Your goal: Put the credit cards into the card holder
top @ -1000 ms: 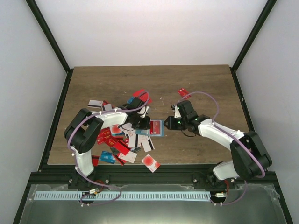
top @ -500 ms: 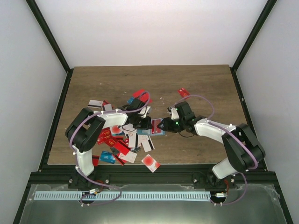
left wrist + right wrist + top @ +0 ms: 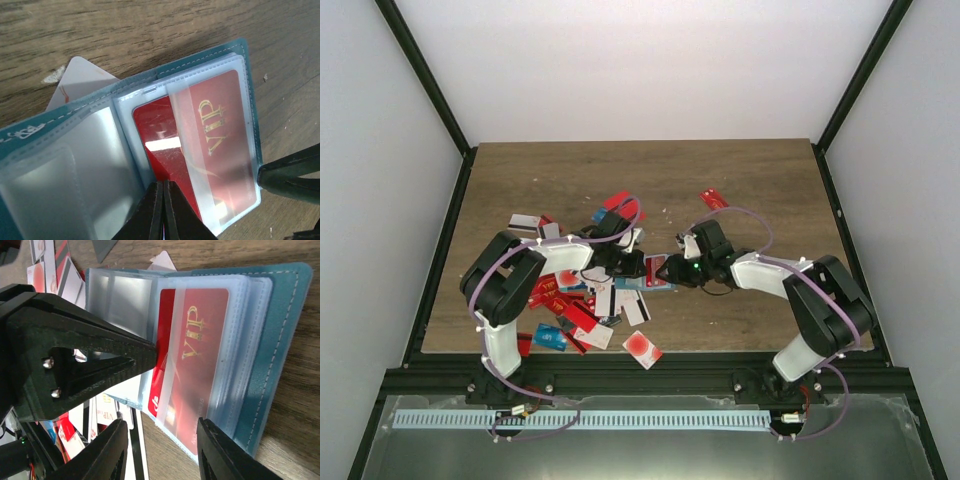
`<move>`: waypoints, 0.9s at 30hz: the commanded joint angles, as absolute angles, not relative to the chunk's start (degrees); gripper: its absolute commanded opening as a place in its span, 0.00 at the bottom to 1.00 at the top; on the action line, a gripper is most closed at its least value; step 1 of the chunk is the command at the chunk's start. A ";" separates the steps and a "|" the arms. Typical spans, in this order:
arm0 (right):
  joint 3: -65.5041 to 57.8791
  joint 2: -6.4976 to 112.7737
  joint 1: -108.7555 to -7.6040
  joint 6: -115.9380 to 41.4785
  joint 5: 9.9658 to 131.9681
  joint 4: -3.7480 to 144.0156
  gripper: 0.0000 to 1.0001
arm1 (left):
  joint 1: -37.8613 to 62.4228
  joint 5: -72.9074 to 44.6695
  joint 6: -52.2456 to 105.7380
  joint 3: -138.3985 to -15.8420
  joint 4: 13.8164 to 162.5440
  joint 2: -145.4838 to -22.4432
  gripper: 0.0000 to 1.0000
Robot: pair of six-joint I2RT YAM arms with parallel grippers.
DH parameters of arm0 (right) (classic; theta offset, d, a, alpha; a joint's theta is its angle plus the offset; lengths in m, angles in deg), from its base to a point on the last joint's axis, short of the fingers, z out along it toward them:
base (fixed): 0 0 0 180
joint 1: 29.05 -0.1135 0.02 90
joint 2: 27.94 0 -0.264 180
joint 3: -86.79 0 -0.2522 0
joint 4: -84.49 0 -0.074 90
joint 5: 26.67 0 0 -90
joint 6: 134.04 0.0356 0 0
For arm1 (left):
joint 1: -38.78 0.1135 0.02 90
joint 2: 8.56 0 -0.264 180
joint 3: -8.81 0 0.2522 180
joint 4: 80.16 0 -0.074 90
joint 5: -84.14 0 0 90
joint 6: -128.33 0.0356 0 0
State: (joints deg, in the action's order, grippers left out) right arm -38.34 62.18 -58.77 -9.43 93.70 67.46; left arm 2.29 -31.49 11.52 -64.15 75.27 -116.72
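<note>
The teal card holder (image 3: 240,50) lies open on the wood with its clear pockets up; it sits mid-table (image 3: 650,281) between the two arms. A red VIP credit card (image 3: 220,150) is partly inside a clear pocket, its left strip still sticking out. My left gripper (image 3: 163,192) is shut, its tips pressed against that exposed edge of the card (image 3: 162,355). My right gripper (image 3: 162,445) is open, its fingers apart over the holder's (image 3: 285,340) near edge, with nothing between them. One right finger (image 3: 290,175) touches the holder's corner.
A heap of loose red, white and blue cards (image 3: 570,300) lies left of the holder under the left arm. A white card (image 3: 75,80) pokes out from beneath the holder. Single cards (image 3: 713,199) lie near the front edge (image 3: 642,347) and behind the right arm.
My right gripper has slid left up to the holder and its jaws have spread wider. The left gripper has stayed shut in the same spot.
</note>
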 commanded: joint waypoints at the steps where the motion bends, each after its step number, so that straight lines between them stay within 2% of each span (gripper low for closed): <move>1: -36.78 63.38 -58.41 -9.14 93.57 68.44 0.40 | 1.43 -30.90 11.52 -62.63 73.60 -118.10 0.04; 27: -39.14 61.59 -58.39 -8.84 90.73 67.48 0.40 | 1.11 -31.00 12.00 -62.29 73.42 -118.48 0.04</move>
State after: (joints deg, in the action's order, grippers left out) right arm -38.39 63.06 -58.75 -9.04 91.66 67.46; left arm 2.07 -31.57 11.52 -63.84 75.99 -116.72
